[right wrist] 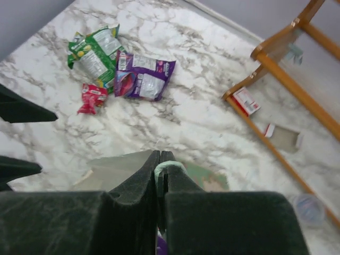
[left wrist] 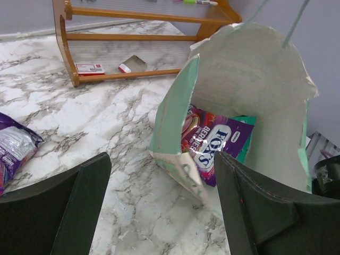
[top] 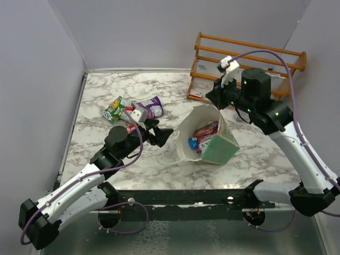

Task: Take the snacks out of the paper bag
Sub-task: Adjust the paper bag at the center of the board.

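Right pincer (right wrist: 159, 159) clamped the handle of the paper bag (top: 223, 149); left pincer (top: 162, 135) gaped at its mouth.
Bag sat mid grey-veined marble table (top: 159, 87), snacks (left wrist: 215, 142) inside, others loose nearby, plain pale walls (top: 159, 32) around.

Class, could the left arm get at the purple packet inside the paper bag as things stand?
Probably yes. The mouth of the paper bag faces the open left gripper, the right gripper pinches its handle up, and the purple packet lies exposed inside; nothing shows between them.
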Action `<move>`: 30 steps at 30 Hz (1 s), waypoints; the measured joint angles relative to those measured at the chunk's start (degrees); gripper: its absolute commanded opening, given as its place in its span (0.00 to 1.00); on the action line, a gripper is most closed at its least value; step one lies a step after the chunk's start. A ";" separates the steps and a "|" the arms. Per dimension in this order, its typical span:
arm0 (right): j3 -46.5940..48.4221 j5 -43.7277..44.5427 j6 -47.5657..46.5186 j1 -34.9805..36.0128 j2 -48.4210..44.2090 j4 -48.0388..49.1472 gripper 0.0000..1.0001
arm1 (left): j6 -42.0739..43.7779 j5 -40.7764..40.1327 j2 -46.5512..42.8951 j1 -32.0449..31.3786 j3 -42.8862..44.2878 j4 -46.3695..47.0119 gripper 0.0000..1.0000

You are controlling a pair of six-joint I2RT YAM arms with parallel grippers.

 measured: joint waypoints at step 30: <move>24.79 -40.79 -34.21 -27.34 28.46 4.42 0.02 | 2.47 -4.81 -11.39 0.00 6.10 -13.42 0.82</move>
